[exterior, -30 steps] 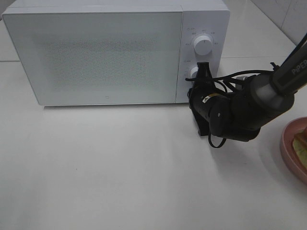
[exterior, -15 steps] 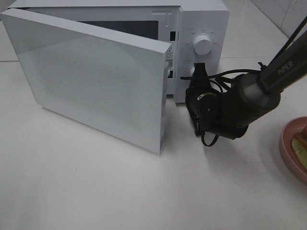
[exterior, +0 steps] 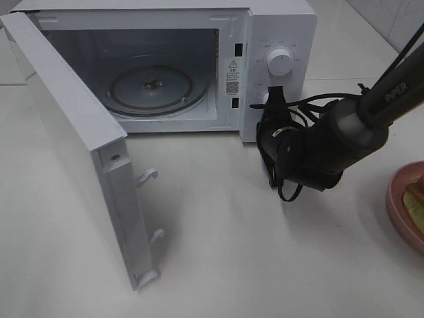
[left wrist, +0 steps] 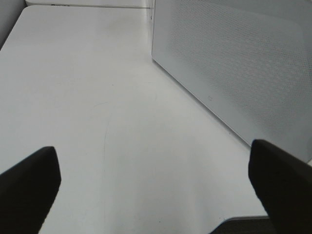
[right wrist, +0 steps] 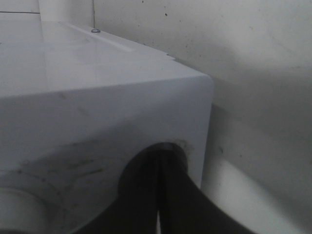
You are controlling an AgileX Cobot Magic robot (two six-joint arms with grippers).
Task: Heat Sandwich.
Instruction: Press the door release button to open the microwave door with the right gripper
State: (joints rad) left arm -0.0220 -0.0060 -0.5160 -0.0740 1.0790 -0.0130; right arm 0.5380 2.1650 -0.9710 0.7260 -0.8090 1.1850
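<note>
On the white worktop point(exterior: 265, 265), the microwave point(exterior: 291, 26) is seen with its door point(exterior: 66, 152) swung wide toward the front left corner. A second ago the door was shut, and the glass turntable point(exterior: 151, 89) is now laid bare. The right gripper point(exterior: 273, 99), fingers pressed together, is kept against the lower control on the panel. The pink plate point(exterior: 399, 205) is cut off at the worktop's right edge, with the sandwich point(exterior: 416, 199) seen on it. The left gripper point(left wrist: 153, 161) is held wide open above bare worktop beside the door.

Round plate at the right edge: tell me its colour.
The plate is pink, clearest in the exterior high view.
</note>
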